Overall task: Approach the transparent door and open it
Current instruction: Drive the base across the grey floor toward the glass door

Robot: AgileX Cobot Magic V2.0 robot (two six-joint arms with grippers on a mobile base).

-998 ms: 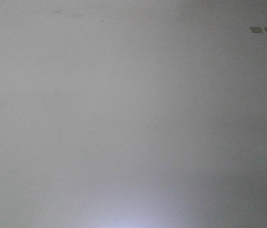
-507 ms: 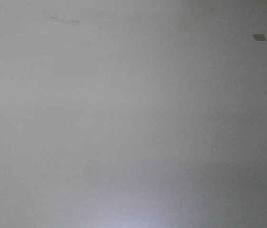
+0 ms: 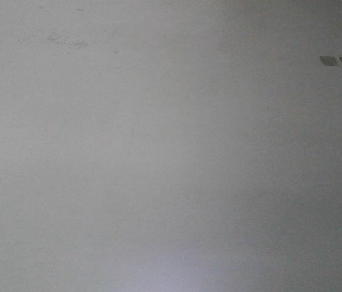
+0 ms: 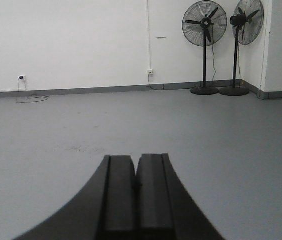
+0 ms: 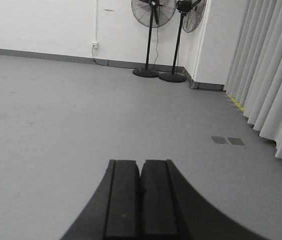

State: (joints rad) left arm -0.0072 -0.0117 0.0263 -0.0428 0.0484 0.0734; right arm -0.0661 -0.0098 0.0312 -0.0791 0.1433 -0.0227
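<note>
The transparent door is out of view in every frame. My left gripper [image 4: 135, 160] is shut with nothing between its black fingers, held low over the grey floor and facing a white wall. My right gripper [image 5: 141, 165] is also shut and empty, pointing across the floor toward the far corner. The front view shows mostly bare grey floor [image 3: 158, 152].
Two black pedestal fans [image 4: 205, 47] [image 5: 151, 35] stand in the far corner by the white wall. Pale curtains [image 5: 271, 80] hang along the right side. Two small grey floor plates [image 3: 339, 61] [image 5: 227, 140] lie ahead right. A wall socket with a cable [image 4: 21, 78] sits far left.
In the front view the two floor plates and floor marks have slid downward in the picture, and a yellow-striped edge has appeared at the top right corner. The base is moving over the floor.
</note>
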